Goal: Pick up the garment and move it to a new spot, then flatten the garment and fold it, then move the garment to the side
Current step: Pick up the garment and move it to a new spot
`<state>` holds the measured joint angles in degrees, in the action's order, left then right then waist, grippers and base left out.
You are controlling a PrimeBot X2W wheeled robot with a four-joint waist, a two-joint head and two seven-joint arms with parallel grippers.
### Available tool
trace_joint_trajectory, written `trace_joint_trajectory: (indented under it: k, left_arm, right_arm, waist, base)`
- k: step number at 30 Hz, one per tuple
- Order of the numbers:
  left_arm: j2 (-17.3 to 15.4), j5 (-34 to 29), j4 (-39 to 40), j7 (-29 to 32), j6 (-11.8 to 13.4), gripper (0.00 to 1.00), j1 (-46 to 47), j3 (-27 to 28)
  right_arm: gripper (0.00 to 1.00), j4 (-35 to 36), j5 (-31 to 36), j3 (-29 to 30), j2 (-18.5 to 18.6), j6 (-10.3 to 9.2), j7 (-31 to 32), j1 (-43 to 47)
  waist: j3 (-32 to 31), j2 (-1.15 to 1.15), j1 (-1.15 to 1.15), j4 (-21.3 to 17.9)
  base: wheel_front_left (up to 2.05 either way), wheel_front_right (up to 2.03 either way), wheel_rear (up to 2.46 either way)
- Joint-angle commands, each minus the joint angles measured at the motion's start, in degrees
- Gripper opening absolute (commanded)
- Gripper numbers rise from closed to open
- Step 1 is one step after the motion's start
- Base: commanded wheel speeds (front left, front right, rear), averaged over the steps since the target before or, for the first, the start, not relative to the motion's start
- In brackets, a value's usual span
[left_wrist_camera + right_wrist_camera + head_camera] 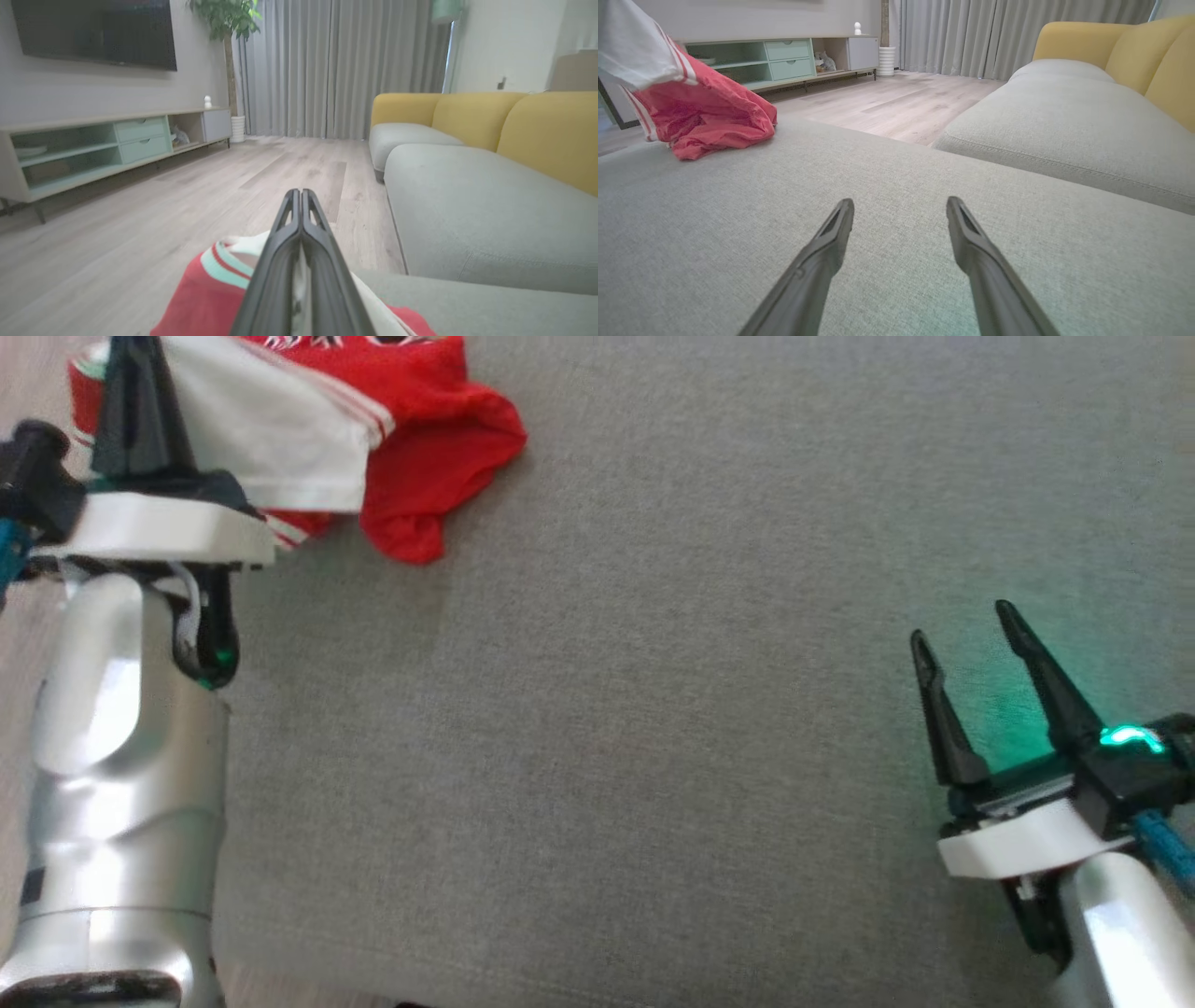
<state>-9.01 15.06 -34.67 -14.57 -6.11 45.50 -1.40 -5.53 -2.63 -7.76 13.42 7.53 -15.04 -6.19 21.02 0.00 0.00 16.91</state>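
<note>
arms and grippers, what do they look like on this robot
Both arms have glossy silver forearms and white wrist collars. The left gripper and right gripper each have two long tapering black fingers. A green light and blue cable sit at the right wrist.

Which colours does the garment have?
The garment is mostly red, with a white part edged by thin red stripes. The head view shows it best.

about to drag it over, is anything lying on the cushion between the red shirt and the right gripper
Nothing visible. Only bare grey cushion lies between the shirt, pinched in the left gripper, and the right gripper.
</note>
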Motion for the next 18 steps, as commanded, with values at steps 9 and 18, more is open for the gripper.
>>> trace_joint_trajectory:
  k: [9, 18]
  left_arm:
    - [-7.2, -3.2, 9.4, 1.9, -1.2, 0.00, 7.1, -5.3]
    - [-10.7, 0.2, 17.4, 9.4, -1.4, 0.00, 18.6, -19.3]
  right_arm:
    - [1.00, 0.7, -1.3, -3.2, -5.4, -0.04, 0.0, -1.0]
    - [1.00, 0.9, -2.4, -4.3, -9.2, -0.04, 0.0, 0.2]
  waist:
    - [-7.8, 0.00, 0.00, -11.3]
    - [-11.6, 0.00, 0.00, -25.0]
  base:
    - [0.00, 0.00, 0.00]
    - [0.00, 0.00, 0.00]
